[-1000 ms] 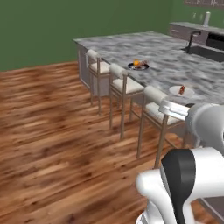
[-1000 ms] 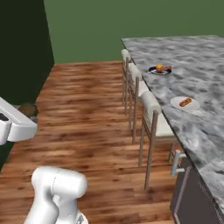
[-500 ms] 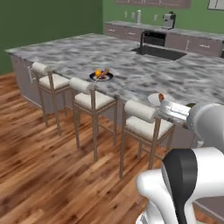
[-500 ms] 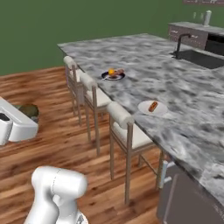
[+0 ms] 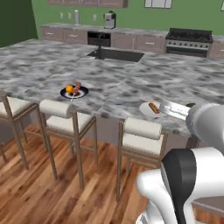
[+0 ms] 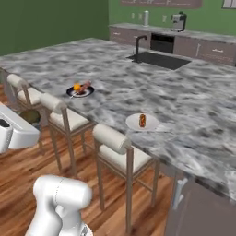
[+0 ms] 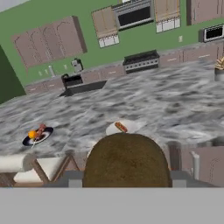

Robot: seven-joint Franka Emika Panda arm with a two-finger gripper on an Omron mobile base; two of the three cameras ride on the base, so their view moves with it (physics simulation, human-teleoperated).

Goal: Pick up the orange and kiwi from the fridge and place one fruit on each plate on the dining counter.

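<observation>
Now kiwi (image 7: 127,161) clamped in gripper (image 7: 127,183), before dining counter (image 7: 144,105).

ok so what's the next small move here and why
Probably reach forward and bring the kiwi over the white plate. The end effector is shut on the kiwi, the orange already sits on the dark plate, and the white one holds just a hot dog.

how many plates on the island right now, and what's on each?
2. Dark plate toward the left of the dining counter, holding the orange and a skewer. White plate near the front edge, holding a hot dog.
</observation>
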